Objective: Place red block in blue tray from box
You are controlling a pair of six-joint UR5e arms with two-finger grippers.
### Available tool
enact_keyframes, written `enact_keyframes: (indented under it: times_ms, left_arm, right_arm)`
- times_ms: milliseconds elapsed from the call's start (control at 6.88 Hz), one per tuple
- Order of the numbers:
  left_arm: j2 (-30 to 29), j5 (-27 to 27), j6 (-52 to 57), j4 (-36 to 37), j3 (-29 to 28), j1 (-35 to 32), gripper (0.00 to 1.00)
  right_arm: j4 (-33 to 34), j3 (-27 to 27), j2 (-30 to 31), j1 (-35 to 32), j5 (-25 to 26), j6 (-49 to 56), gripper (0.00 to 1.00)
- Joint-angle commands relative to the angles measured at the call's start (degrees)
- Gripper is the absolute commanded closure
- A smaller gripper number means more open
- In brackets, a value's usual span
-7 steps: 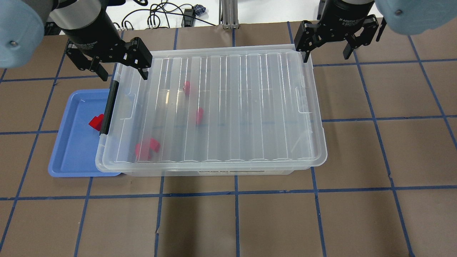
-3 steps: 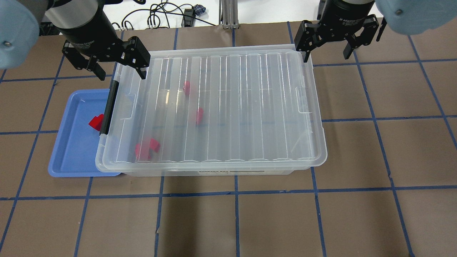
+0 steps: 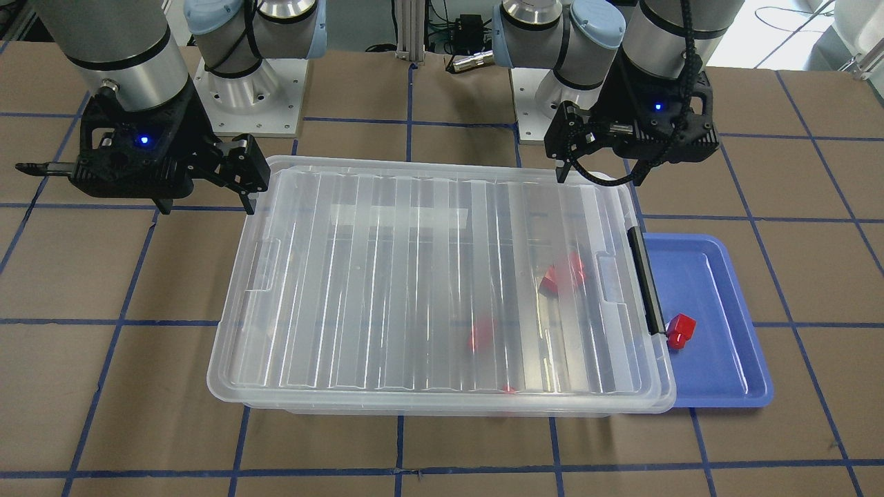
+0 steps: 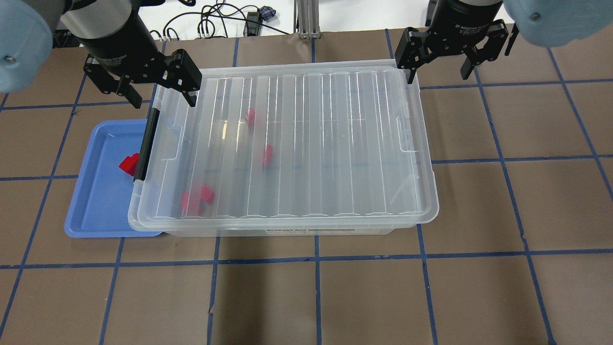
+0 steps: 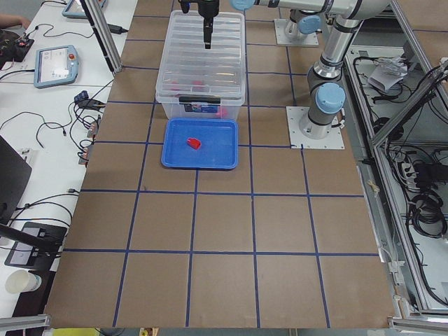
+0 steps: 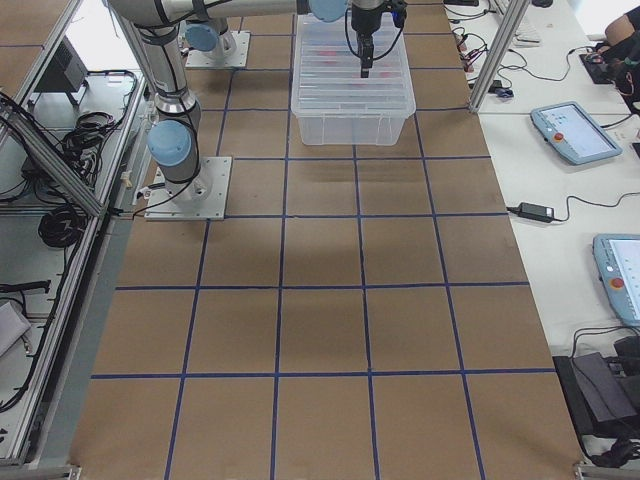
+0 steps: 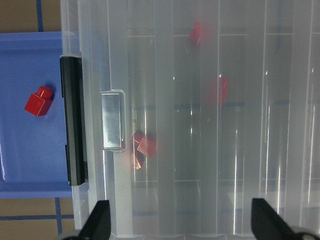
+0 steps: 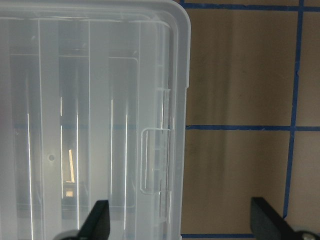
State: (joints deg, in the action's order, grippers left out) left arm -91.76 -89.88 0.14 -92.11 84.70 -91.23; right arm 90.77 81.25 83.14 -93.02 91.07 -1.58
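Observation:
The box (image 4: pixel 335 143) is a clear bin with its ribbed lid on and its black latch bar (image 4: pixel 146 143) facing the blue tray (image 4: pixel 100 211). One red block (image 4: pixel 128 164) lies in the tray beside the latch; it also shows in the left wrist view (image 7: pixel 39 101). Three more red blocks (image 4: pixel 267 154) show blurred through the lid. My left gripper (image 4: pixel 160 98) is open and empty above the box's far corner on the tray side. My right gripper (image 4: pixel 438 76) is open and empty above the opposite far corner.
The tray's inner edge sits under the box's overhang. Cables (image 4: pixel 215 19) and a metal post (image 4: pixel 306 19) lie beyond the table's far edge. The arm bases (image 3: pixel 248 90) stand behind the box. Brown table with blue tape lines surrounds the box.
My left gripper has stayed in place, still open. The right gripper, box, tray and blocks have not moved.

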Motion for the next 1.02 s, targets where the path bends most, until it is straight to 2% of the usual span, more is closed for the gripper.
enact_keyframes:
  times_ms: [0,872]
  left_arm:
    - [0.01,-0.03,0.03,0.00,-0.06,0.00,0.00]
    - [-0.43,0.06,-0.06,0.17,-0.15,-0.27,0.00]
  right_arm:
    - [-0.07,0.05,0.00,0.12,-0.02,0.00,0.00]
    - [0.02,-0.04,0.00,0.12,-0.02,0.00,0.00]
